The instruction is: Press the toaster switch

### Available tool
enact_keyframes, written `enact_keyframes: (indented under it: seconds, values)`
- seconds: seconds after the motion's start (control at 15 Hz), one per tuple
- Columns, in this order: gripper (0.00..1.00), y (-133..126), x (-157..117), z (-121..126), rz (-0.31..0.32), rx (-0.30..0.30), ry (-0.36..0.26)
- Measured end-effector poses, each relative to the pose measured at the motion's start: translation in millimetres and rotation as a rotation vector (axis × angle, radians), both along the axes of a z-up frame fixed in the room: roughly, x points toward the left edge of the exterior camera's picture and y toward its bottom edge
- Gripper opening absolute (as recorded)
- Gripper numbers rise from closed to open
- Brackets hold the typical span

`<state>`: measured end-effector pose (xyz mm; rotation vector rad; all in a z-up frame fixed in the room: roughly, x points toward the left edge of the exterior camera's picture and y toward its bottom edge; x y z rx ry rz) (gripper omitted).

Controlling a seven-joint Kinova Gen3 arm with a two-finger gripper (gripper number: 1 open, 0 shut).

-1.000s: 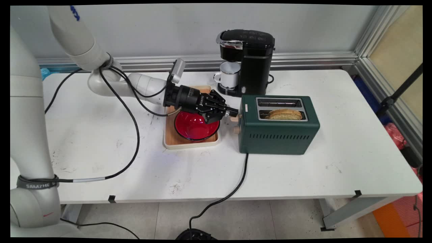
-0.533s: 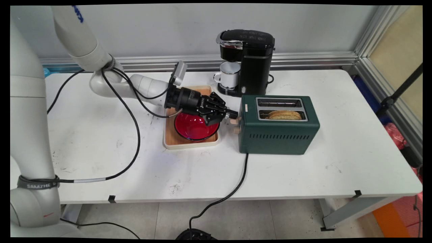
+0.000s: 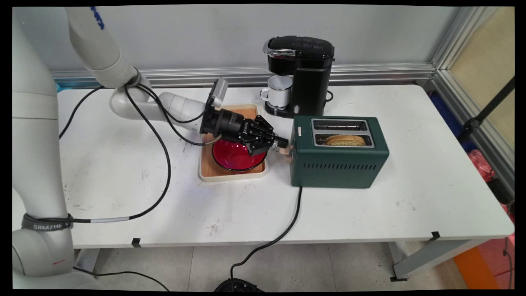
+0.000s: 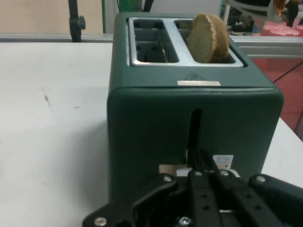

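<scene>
Nearest the camera, we see a black power cord (image 3: 283,230) run from the toaster's near face across the white table (image 3: 370,213) and over its front edge to the floor.

Behind it stands the dark green two-slot toaster (image 3: 339,158), long side toward us. We see a slice of bread (image 3: 344,140) in the nearer slot, its top showing above the rim; in the hand view the same slice (image 4: 207,38) stands upright in the right-hand slot, and the other slot shows only its metal guides.

At the toaster's left end, the black gripper (image 3: 282,143) is brought together with its tips on the pale lever knob (image 3: 284,150). In the hand view, the gripper (image 4: 199,163) sits at the foot of the vertical lever slot (image 4: 193,130), the fingers (image 4: 204,165) pressed side by side with no gap visible. We cannot tell whether they pinch the knob or only bear on it from above.

Under the gripper body lies a red bowl (image 3: 236,156) on a wooden tray (image 3: 209,166) with a cream rim, just left of the toaster.

Farther back, a black coffee maker (image 3: 304,74) stands near the wall, with a white enamel mug (image 3: 278,92) under its spout.
</scene>
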<state>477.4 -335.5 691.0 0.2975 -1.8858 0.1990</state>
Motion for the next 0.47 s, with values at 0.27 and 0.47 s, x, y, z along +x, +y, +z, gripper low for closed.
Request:
enact_keyframes:
  seconds: [0.27,0.47]
  values:
    - [0.0,1.6,4.2,-3.1,0.002,0.005,-0.015]
    - [0.0,2.8,7.7,-4.3,0.004,0.008,-0.023]
